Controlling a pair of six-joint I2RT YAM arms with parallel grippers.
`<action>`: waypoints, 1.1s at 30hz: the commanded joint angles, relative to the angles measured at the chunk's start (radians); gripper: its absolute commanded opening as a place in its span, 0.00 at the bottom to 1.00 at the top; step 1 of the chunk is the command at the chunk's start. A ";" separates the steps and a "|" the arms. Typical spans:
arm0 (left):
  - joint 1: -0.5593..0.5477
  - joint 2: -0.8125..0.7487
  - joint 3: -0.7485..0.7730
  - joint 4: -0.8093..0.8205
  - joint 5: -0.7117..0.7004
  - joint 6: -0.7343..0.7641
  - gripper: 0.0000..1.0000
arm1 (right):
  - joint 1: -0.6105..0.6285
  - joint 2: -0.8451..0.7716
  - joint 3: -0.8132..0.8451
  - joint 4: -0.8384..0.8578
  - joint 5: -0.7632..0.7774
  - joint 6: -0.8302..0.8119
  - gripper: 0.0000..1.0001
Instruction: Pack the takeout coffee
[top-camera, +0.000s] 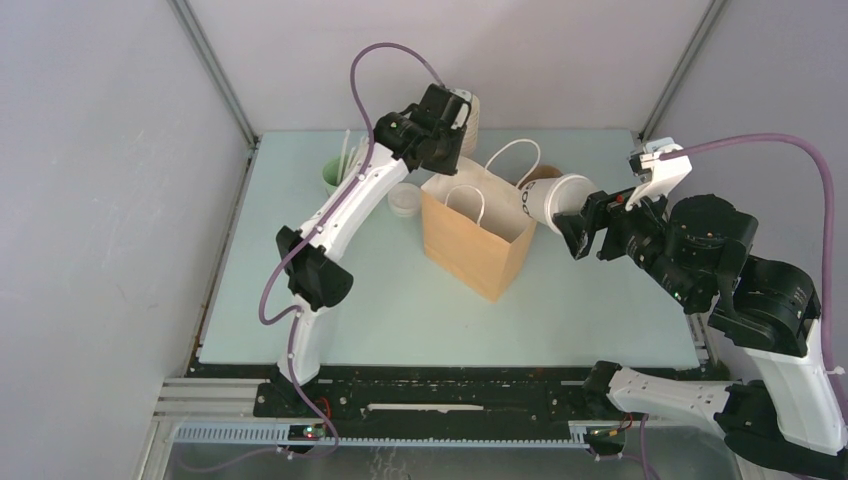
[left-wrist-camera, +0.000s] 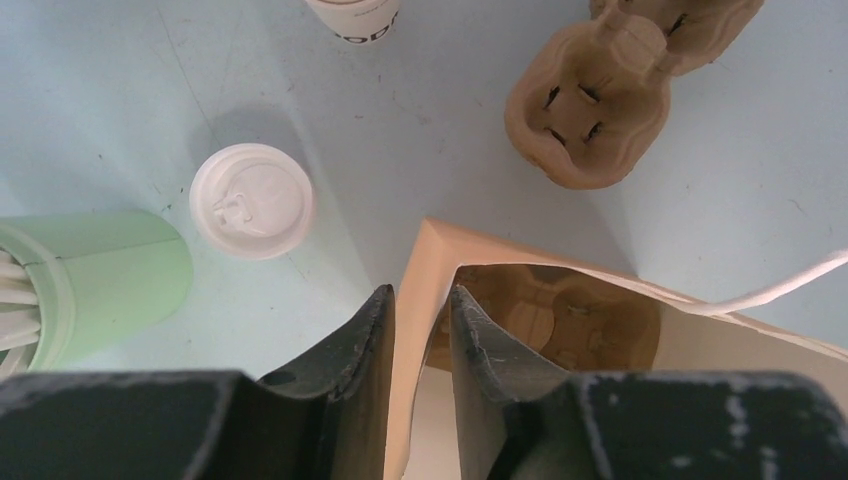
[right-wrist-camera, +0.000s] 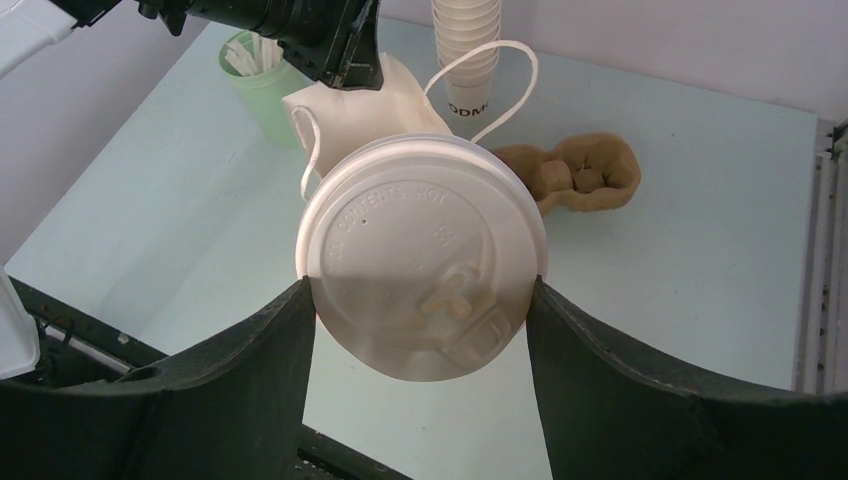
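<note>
The takeout coffee (top-camera: 545, 203), a white paper cup with dark lettering, hangs on its side above the right end of the brown paper bag (top-camera: 475, 240). My right gripper (top-camera: 583, 222) is shut on it near the lid (right-wrist-camera: 420, 260), which faces the right wrist camera between both fingers. My left gripper (left-wrist-camera: 420, 300) is at the bag's far left corner, jaws open and straddling the bag's wall (left-wrist-camera: 430, 250). The wall lies against one finger with a small gap to the other. A cardboard carrier (left-wrist-camera: 560, 310) lies inside the bag.
A mint-green cup with straws (top-camera: 338, 175) stands at the back left, a loose white lid (top-camera: 404, 198) beside it. A stack of lidless cups (right-wrist-camera: 465, 40) stands behind the bag. A second cardboard carrier (right-wrist-camera: 580, 175) lies on the table behind the bag's right end.
</note>
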 joint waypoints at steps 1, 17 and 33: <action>-0.003 -0.042 -0.016 -0.042 -0.037 0.021 0.32 | -0.008 0.001 0.029 0.022 -0.015 0.010 0.44; -0.026 -0.135 -0.114 0.010 -0.121 0.070 0.00 | -0.017 0.007 0.009 0.045 -0.096 -0.087 0.30; -0.253 -0.905 -1.227 0.831 -0.506 0.136 0.00 | -0.015 0.082 0.112 -0.105 -0.715 -0.450 0.00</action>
